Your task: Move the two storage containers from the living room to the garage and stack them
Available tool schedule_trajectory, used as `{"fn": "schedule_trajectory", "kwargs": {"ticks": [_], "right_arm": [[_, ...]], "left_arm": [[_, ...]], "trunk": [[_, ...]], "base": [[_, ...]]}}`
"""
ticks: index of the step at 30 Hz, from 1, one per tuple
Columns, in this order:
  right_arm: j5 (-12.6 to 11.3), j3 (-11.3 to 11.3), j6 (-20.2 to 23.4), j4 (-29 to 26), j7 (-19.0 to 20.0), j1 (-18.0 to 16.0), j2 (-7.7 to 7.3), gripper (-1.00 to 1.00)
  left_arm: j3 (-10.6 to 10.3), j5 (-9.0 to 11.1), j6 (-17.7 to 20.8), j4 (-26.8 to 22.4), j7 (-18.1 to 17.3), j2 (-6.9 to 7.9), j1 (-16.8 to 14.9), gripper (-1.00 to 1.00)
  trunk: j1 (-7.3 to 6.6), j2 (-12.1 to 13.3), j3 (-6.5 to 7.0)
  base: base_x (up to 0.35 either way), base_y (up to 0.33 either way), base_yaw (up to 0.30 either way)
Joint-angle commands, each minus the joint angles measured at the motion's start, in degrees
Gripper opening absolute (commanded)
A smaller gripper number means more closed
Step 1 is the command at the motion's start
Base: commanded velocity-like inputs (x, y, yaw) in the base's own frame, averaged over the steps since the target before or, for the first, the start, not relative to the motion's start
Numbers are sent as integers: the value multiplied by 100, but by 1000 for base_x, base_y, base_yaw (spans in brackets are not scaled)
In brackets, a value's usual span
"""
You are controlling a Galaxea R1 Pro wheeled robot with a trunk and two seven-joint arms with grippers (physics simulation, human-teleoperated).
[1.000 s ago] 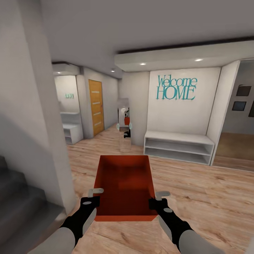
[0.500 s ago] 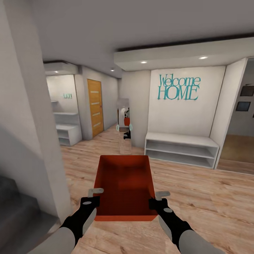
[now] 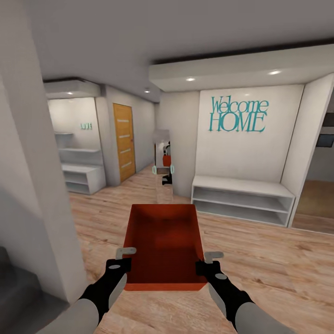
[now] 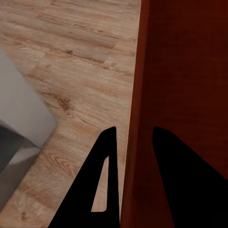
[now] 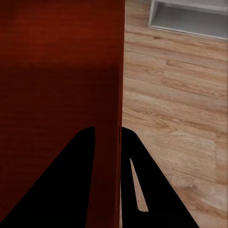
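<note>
The left hand (image 3: pixel 121 256) is closed on the left wall of the storage container (image 3: pixel 163 243), one finger inside and one outside, as is seen along the fingers in the left wrist view (image 4: pixel 129 156). The container is held level between the two hands, clear of the wood-plank flooring (image 3: pixel 260 260), with its open top up and nothing inside. The right hand (image 3: pixel 209 259) is clamped in the same way on the right wall, shown in the right wrist view (image 5: pixel 108 147).

Against the pictures of the last second, the grip and the container's place between the hands are unchanged, while the whole room has shifted across the head view: the grey stairs at the far left have nearly left the picture, the pillar (image 3: pixel 41 185) beside the left hand looms larger, and the teal "Welcome HOME" lettering (image 3: pixel 238 114) has slid rightward. This is judged to be the base moving and turning, so the carrying stage is under way and the garage is not yet reached; placing and stacking remain undone.

Ahead of the left hand a hallway with a white shelf (image 3: pixel 83 178) and an orange door (image 3: pixel 124 141) is seen. Straight ahead of the container a narrow mirror (image 3: pixel 163 169) stands. Ahead of the right hand a low white bench (image 3: pixel 242 199) is set against the lettered wall, with a doorway beyond.
</note>
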Motion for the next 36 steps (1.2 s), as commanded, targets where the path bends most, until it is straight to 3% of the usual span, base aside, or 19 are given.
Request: {"fn": "schedule_trajectory", "kwargs": {"ticks": [1, 8, 18, 36], "right_arm": [[14, -133, -195, -15, -40, -6, -25, -100], [13, -133, -166, -13, -32, -6, -21, -100], [11, -133, -168, -15, -22, -6, -16, -100], [8, -133, -174, -17, -22, -6, -16, -100]], "left_arm": [[219, 257, 24, 0, 60, 13, 0, -100], [219, 258, 24, 0, 60, 13, 0, -100], [219, 259, 24, 0, 60, 13, 0, -100], [219, 259, 24, 0, 60, 13, 1, -100]], "trunk": [[5, -4, -2], [5, -4, -2], [5, -4, -2], [5, -4, -2]], "base": [[332, 0, 0], [332, 0, -18], [332, 0, -190], [332, 0, -9]]}}
